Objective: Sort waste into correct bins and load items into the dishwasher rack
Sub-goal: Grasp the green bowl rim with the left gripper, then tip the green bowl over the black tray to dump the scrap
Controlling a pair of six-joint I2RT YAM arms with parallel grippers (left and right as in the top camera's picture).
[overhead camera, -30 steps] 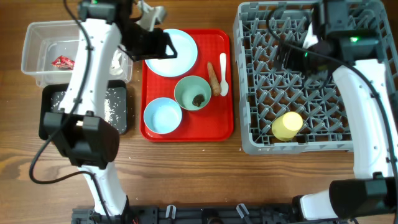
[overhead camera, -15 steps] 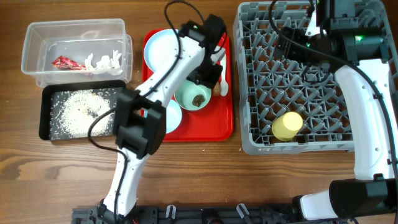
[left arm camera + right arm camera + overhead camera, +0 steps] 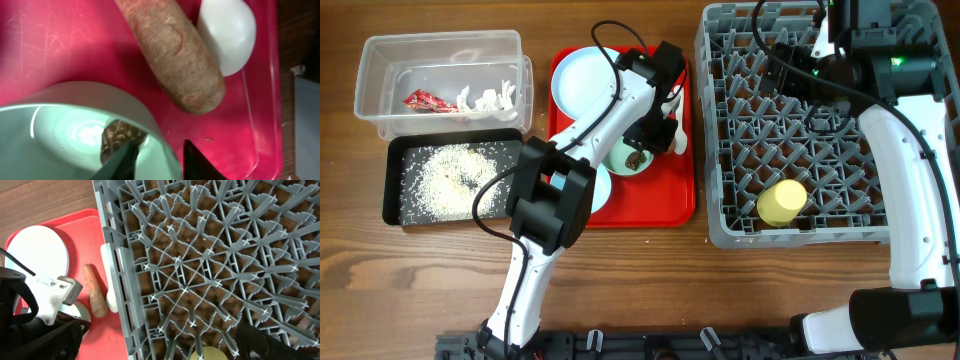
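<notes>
My left gripper [image 3: 644, 146] [image 3: 159, 159] is open and straddles the right rim of the pale green bowl [image 3: 623, 158] [image 3: 65, 130]. One finger is inside, next to the dark brown lump [image 3: 117, 135], and the other is outside. The carrot-like stick [image 3: 175, 60] and the white spoon [image 3: 227, 32] lie just beyond on the red tray [image 3: 665, 205]. The clear tub [image 3: 380, 60] holds the red wrapper [image 3: 420, 99] and tissue [image 3: 485, 97]. The black tray [image 3: 392, 185] holds rice. My right gripper [image 3: 788, 62] [image 3: 160, 345] is open and empty above the grey rack [image 3: 810, 130], which holds the yellow cup [image 3: 782, 202].
The pale blue plate [image 3: 582, 80] sits at the back of the red tray. The light blue bowl [image 3: 598, 188] is at its front, partly under my left arm. The rack's wall [image 3: 112, 270] stands right beside the tray's edge.
My left arm swung from over the pale blue plate to the green bowl and settled much lower at its rim. The right gripper shifted slightly toward the back of the rack.
</notes>
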